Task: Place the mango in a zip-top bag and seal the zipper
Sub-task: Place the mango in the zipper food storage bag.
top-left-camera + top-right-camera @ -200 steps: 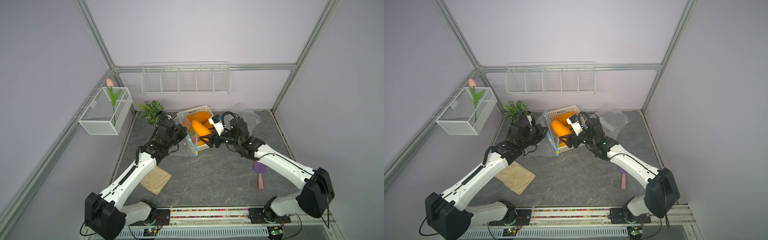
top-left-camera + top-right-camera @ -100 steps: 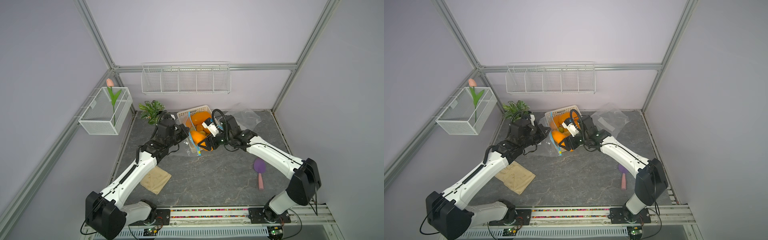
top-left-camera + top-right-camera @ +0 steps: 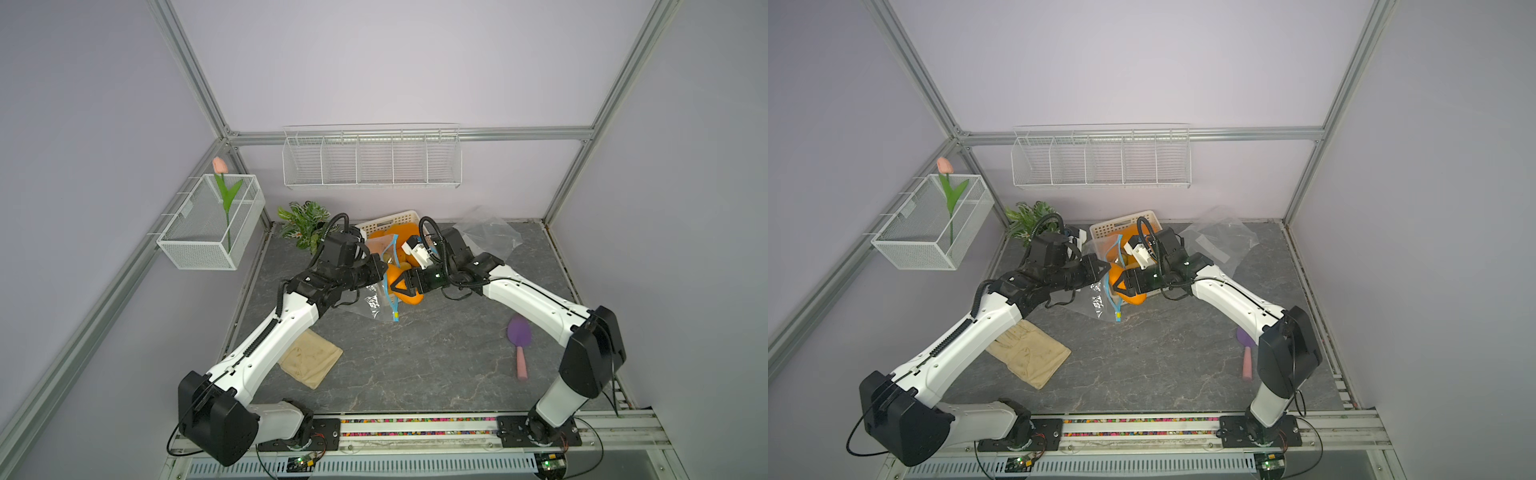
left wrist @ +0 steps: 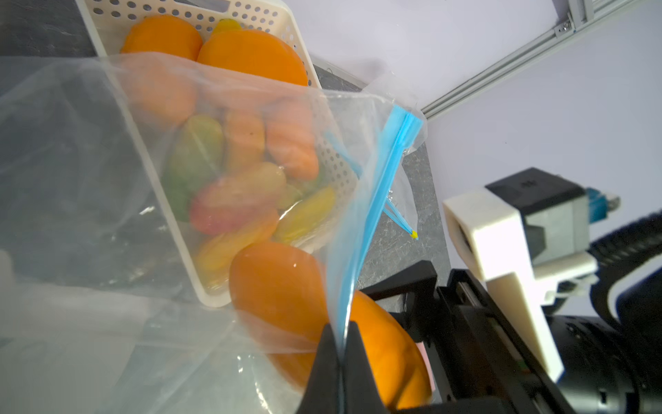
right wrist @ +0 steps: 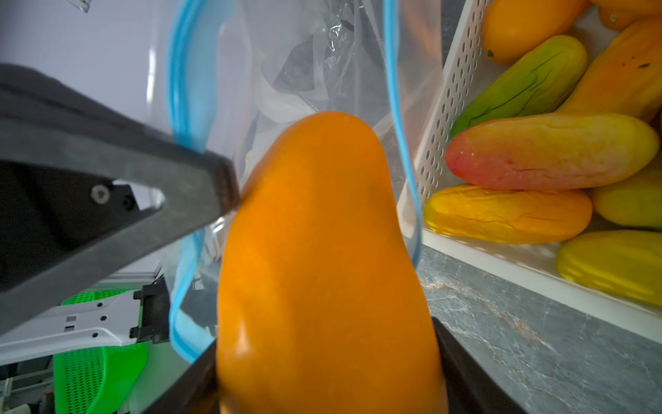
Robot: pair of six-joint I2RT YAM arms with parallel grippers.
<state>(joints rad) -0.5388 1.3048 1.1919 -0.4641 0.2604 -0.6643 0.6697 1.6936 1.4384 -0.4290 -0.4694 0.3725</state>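
Observation:
An orange mango (image 5: 322,251) sits between the fingers of my right gripper (image 5: 327,376), which is shut on its thick end. The mango's tip pokes into the open mouth of a clear zip-top bag (image 4: 107,179) with a blue zipper (image 4: 379,200). My left gripper (image 4: 340,328) is shut on the zipper rim and holds that side of the mouth up. In both top views the left gripper (image 3: 380,270) (image 3: 1104,268) and right gripper (image 3: 399,286) (image 3: 1121,284) face each other just in front of the basket, with the mango (image 3: 409,297) (image 3: 1133,297) between them and the bag (image 3: 376,303) (image 3: 1100,301) sagging onto the table.
A cream perforated basket (image 3: 390,218) (image 5: 440,118) of several other mangoes stands right behind the bag. Spare clear bags (image 3: 486,232) lie at the back right. A purple brush (image 3: 519,336) lies on the right, a beige cloth (image 3: 311,359) front left, a small plant (image 3: 305,224) back left.
My right gripper has carried the mango down and leftward, so its tip now sits in the bag's mouth. My left gripper has kept its hold on the zipper rim.

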